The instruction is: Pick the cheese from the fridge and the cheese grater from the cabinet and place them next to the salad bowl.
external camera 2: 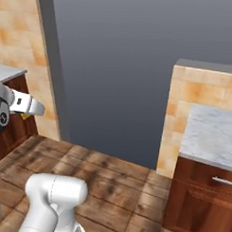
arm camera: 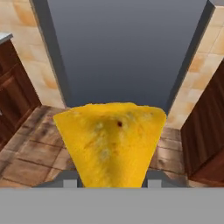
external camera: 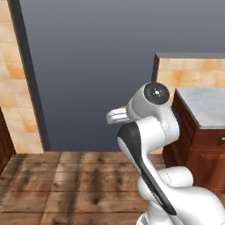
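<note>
One thing is in hand: the yellow-orange cheese wedge [arm camera: 111, 142] sits clamped between my two-finger gripper's [arm camera: 109, 181] tips at the bottom centre of the hand view, its narrow end down in the jaws and its broad edge spreading up and away from the hand. In the left base view a sliver of yellow shows by the white hand at centre frame; in the right base view the same hand juts in at the left edge.

Ahead, the empty dark grey backdrop [external camera: 96, 66] fills the upper middle of each base view, beyond the walls. I see no salad bowl from here, so my guess is the base must turn or drive before any placing.

Room to move: open wooden plank floor [external camera: 66, 184] across the lower frame. The tight side is the grey marble counter [external camera 2: 212, 133] over dark wood cabinets at the right of both base views; the beige tiled wall [external camera 2: 16, 34] closes the left.
</note>
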